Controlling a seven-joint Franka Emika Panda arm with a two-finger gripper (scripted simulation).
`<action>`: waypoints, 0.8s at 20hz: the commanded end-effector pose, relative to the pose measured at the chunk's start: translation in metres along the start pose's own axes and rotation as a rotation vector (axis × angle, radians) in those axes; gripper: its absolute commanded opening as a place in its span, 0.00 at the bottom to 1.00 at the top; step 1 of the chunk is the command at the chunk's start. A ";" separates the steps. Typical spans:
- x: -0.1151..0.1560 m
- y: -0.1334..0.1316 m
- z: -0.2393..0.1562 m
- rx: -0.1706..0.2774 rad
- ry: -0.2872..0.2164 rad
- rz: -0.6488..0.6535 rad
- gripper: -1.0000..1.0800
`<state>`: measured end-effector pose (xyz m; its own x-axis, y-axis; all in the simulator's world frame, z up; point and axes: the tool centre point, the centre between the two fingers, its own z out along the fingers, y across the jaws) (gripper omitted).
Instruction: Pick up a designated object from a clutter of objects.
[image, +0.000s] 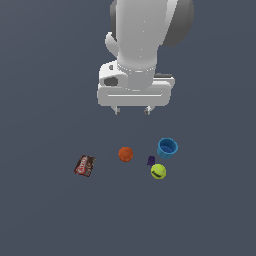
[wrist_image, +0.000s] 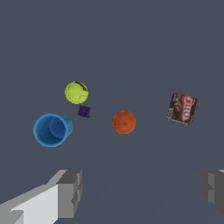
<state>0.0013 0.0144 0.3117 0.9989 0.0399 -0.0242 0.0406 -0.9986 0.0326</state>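
My pincer (image: 132, 110) hangs above the clutter, fingers apart, nothing between them; in the wrist view both fingertips (wrist_image: 70, 192) show grey and blocky, with a wide gap.

Tennis ball (image: 158, 171) sits on the floor (image: 45, 210) at roughly 4 o'clock from the orange ball (image: 125, 154) in the exterior view; it's a sphere, so no long axis; its dark curved mark faces up and toward the exterior camera; in the wrist view the mark sits at the ball's upper edge. Surface is yellow-green, matte, with thin seam lines; size about matches the orange ball.

Purple block (image: 151, 160) is just beside the tennis ball, at its 11 o'clock; whether they touch I cannot tell. Blue cup (image: 167, 148) is near, at the ball's 1 o'clock; it's upright, smooth-walled, with its round open mouth visible in the wrist view.

Orange ball is round, slightly mottled, standing apart at 9 o'clock from the block. Packet (image: 85, 165) lies flat, rectangular, brown-red with printed lettering, well apart at 8 o'clock from the orange ball.

Floor is plain dark grey-blue, flat.
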 end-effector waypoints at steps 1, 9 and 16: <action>0.002 -0.001 0.002 0.000 0.000 -0.002 0.96; 0.021 -0.014 0.024 -0.003 0.003 -0.040 0.96; 0.051 -0.039 0.067 -0.003 0.010 -0.103 0.96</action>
<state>0.0426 0.0467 0.2537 0.9917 0.1272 -0.0185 0.1278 -0.9912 0.0345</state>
